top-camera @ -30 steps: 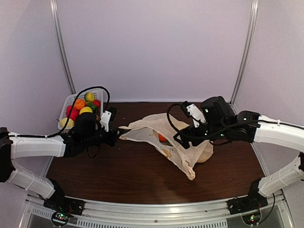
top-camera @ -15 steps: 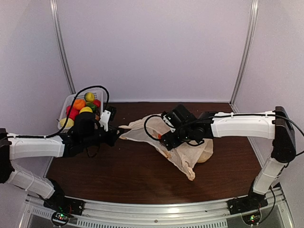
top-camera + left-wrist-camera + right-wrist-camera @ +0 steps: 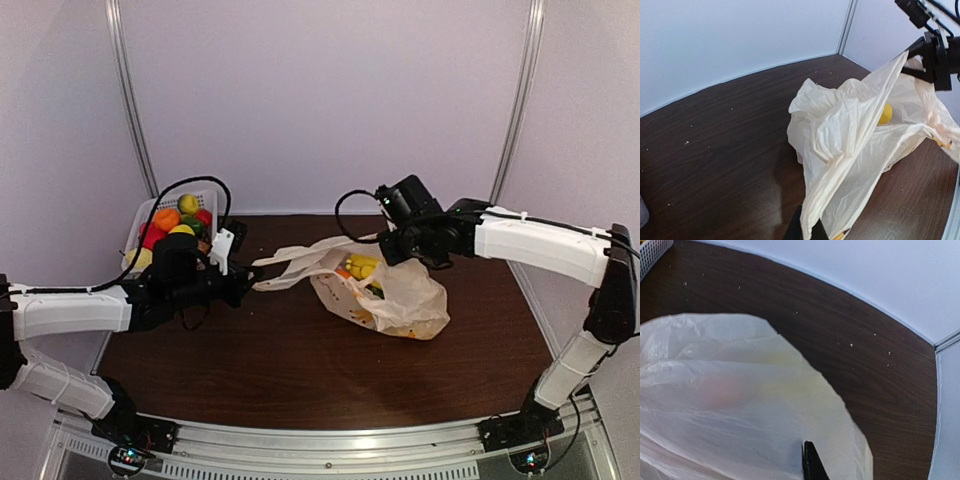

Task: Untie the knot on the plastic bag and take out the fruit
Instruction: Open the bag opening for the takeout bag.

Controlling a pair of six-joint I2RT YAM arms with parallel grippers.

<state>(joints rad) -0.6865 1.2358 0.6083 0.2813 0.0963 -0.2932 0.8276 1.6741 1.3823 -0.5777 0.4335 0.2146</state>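
We hold the plastic bag (image 3: 405, 300) on the surface (image 3: 250, 370) by 2 edges: left claw (image 3: 250, 287) clamped on a handle (image 3: 290, 272), right claw (image 3: 392, 248) clamped on the far side. This stretches its mouth open so the yellow bananas (image 3: 362, 267) inside show.

One black finger (image 3: 810, 466) pokes up at the bottom. The thin plastic bag (image 3: 740, 400) sits right against it and spreads wide to its left. Past it lies brown table (image 3: 865, 365), with a white basket (image 3: 651, 252) corner far off.

Cream plastic bag (image 3: 402, 297), mouth open, yellow fruit (image 3: 361, 267) inside, possibly bananas
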